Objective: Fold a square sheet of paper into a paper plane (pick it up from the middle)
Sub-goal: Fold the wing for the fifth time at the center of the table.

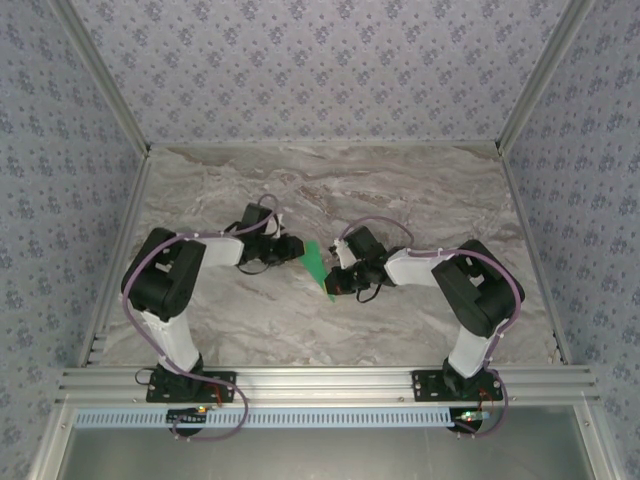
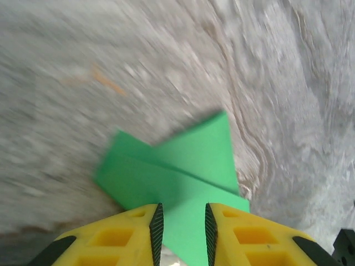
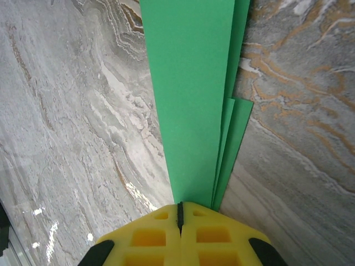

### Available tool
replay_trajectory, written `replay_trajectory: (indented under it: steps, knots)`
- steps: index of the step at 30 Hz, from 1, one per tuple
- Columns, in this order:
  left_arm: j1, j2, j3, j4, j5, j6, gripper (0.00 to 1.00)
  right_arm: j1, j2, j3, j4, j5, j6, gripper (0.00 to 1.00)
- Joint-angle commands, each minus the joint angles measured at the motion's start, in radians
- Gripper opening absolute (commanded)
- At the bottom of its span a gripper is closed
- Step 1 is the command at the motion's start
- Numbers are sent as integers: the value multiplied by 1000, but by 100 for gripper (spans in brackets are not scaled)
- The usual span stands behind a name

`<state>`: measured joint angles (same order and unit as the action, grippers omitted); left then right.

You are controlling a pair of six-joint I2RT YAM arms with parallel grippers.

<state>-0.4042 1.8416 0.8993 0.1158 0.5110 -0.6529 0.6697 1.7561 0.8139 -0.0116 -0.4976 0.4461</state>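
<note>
The square sheet of paper is bright green and folded into a narrow, pointed paper plane (image 1: 317, 265), lying on the marble table between the two grippers. My right gripper (image 1: 335, 282) is shut on its near end. In the right wrist view the layered folds (image 3: 188, 100) run straight out from the closed fingertips (image 3: 179, 205). My left gripper (image 1: 297, 252) meets the paper from the left. In the left wrist view its jaws (image 2: 181, 213) stand apart, with the creased green paper (image 2: 183, 166) lying across the gap and beyond it; the pads do not press on it.
The marble table (image 1: 420, 190) is walled by patterned panels at the back and on both sides. An aluminium rail (image 1: 320, 382) with both arm bases runs along the near edge.
</note>
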Motion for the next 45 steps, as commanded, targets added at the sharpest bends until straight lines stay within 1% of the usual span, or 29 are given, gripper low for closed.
replay_trajectory:
  steps: [1, 5, 10, 13, 16, 18, 21, 24, 27, 29, 32, 35, 40, 45]
  knots:
    - [101, 51, 36, -88, -120, 96, 30, 13, 79, -75, -199, 45, -23, 0]
    - [168, 35, 68, -114, -90, 103, 28, 15, 77, -72, -199, 43, -20, 0]
    - [163, -111, 30, -112, -52, 76, 28, 16, 77, -67, -198, 39, -14, 0]
    - [114, -209, -25, -90, -46, 45, 28, 19, 80, -60, -204, 39, -14, 0]
    - [22, -259, -81, -28, -52, 17, 28, 19, 87, -57, -211, 42, -13, 0]
    - [-44, -243, -91, 5, -53, 10, 27, 22, 92, -55, -214, 41, -12, 0]
    - [-126, -169, -91, 63, -43, 9, 21, 27, 94, -53, -215, 46, -15, 0]
    - [-171, -101, -90, 137, -4, -8, 16, 30, 95, -53, -217, 50, -13, 0]
    - [-195, -54, -73, 142, -7, 6, 13, 30, 98, -53, -216, 50, -11, 0]
    - [-196, -30, -63, 121, -24, 18, 12, 31, 101, -50, -219, 51, -12, 0]
    - [-190, -1, -50, 79, -83, 50, 11, 32, 106, -49, -225, 56, -14, 0]
    - [-161, 33, -40, 59, -122, 66, 11, 31, 110, -52, -232, 57, -18, 0]
    - [-68, 68, -36, 57, -163, 65, 11, 31, 108, -61, -235, 62, -23, 0]
    - [39, 111, 19, 13, -171, 71, 11, 29, 108, -65, -236, 62, -23, 0]
